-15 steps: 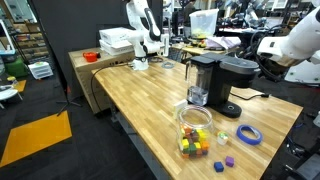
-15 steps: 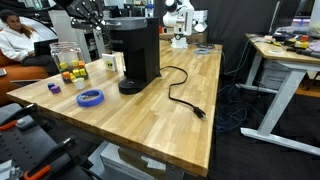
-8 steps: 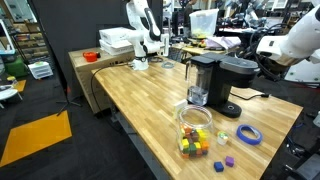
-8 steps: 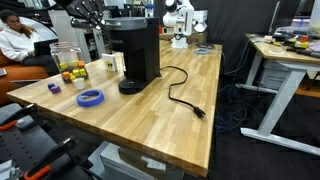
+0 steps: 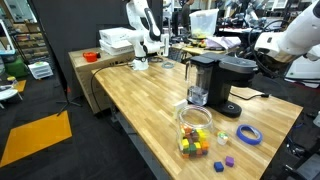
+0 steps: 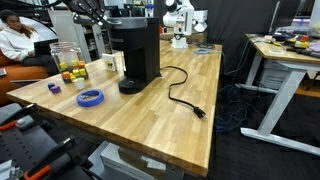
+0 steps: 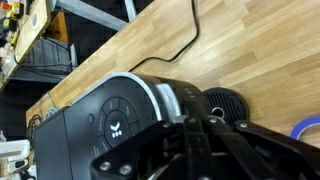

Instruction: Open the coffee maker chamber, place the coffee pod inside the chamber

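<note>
**A:** Where is the end effector (image 7: 197,126) hanging right now?

**B:** It is hovering right over the coffee maker chamber (image 7: 125,118). Its jaws are pressing fully together and gripping nothing. In the wrist view the chamber is lying just beneath the fingertips and a little to one side. Whether they are touching it, I cannot tell.

**A:** So what is it working on?

**B:** I am reading this as the approach to opening the lid, which is looking shut. I am spotting a coffee pod on the table beside the jar of blocks, but the placing is waiting.

**A:** How should it be going about the lift?

**B:** With the jaws closed like this, I would be hooking the fingertips under the front lip of the head. Then I would be swinging upward along the hinge's arc, not pushing straight down. Going slowly matters, since the machine is standing loose on the tabletop (image 7: 260,50) and could be sliding or tipping back toward its power cord (image 7: 188,38).

**A:** And how is the chamber looking?

**B:** It is showing as a rounded, glossy black head with a pale trim band and a small light logo on top. The clear water tank (image 5: 201,80) is sitting on the machine's far side from the end effector.
</note>
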